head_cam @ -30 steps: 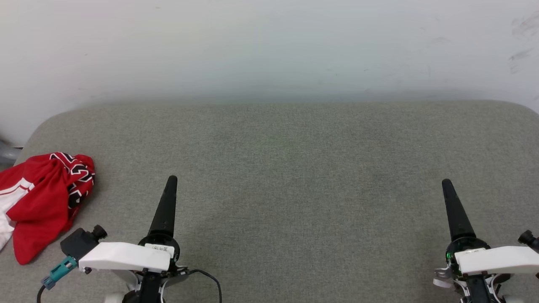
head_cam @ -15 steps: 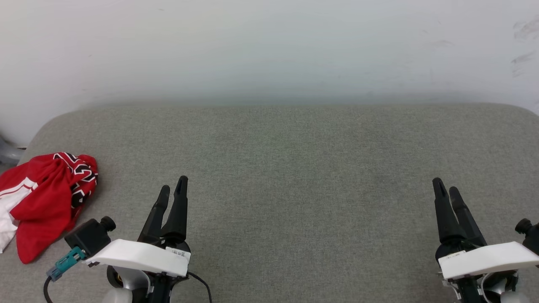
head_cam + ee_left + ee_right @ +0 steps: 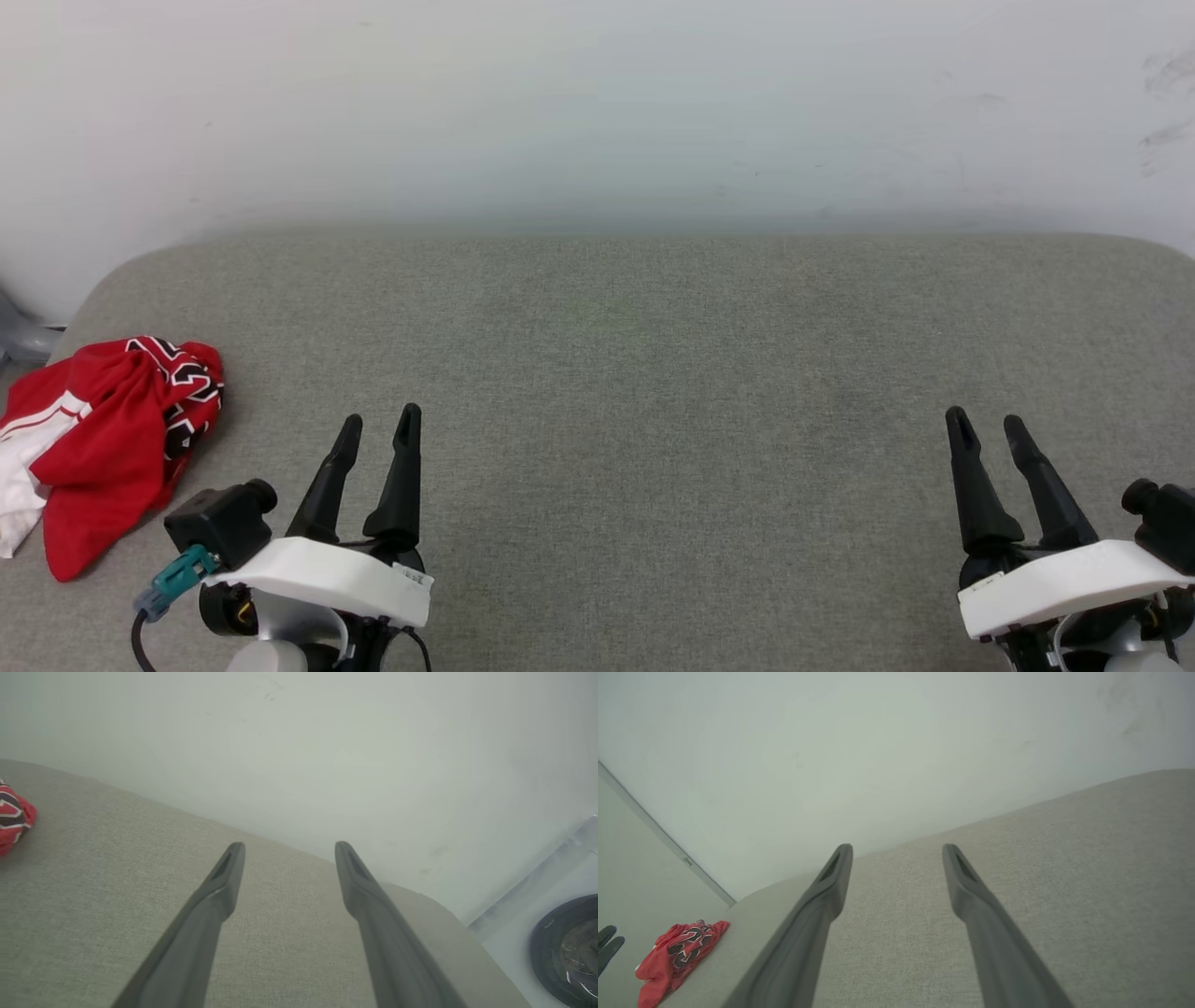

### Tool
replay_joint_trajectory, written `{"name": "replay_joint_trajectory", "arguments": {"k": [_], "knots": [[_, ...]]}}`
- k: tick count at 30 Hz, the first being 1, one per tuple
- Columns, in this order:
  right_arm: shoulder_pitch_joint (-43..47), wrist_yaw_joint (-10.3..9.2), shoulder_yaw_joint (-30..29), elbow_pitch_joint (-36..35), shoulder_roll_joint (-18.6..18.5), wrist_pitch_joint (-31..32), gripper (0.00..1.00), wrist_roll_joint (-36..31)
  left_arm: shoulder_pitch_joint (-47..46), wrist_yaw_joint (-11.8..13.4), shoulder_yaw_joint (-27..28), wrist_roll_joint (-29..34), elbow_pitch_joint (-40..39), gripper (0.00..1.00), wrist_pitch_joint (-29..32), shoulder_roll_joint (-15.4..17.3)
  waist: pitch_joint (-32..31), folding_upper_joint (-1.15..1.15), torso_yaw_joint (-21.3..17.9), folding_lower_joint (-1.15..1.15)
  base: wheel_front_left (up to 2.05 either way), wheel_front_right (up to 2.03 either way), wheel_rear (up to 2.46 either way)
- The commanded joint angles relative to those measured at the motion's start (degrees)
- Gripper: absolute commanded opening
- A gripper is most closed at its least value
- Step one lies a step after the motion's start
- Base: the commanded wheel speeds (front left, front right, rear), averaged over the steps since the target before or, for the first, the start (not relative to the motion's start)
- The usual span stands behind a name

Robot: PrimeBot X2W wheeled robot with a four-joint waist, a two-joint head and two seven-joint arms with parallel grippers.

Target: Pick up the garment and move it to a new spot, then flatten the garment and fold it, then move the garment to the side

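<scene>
Rolled since before, left fingers [image 3: 401, 476] and right fingers [image 3: 973, 485] stand apart, empty (garment [image 3: 103, 448] lettering unreadable).

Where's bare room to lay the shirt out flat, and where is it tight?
The grey padded surface is bare between the left gripper and the right gripper, back to the wall. It is tight at the left end, where the crumpled garment lies by the edge, left of the left gripper.
</scene>
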Motion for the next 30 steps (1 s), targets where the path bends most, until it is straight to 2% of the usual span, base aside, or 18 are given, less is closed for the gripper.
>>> {"name": "replay_joint_trajectory", "arguments": {"k": [1,17,30], "knots": [[0.1,0.00,-0.1,-1.0,-0.4,-0.2,1.00,-2.1,-0.7,0.1,-0.2,1.9,-0.4,1.00,-0.7,0.6,0.0,0.00,0.0,0.00,0.00,0.00,0.00],[1.3,0.00,-0.4,-3.0,-0.2,0.1,1.00,-14.1,-0.6,0.7,-2.3,13.3,-0.1,1.00,-3.0,2.1,-0.1,0.00,0.5,0.00,0.00,0.00,0.00],[2.3,0.00,-0.8,-4.5,0.2,0.0,1.00,-20.1,-0.6,0.4,-2.6,18.3,1.2,1.00,-4.6,1.9,-0.2,0.00,0.9,0.00,0.00,0.00,0.00]]}}
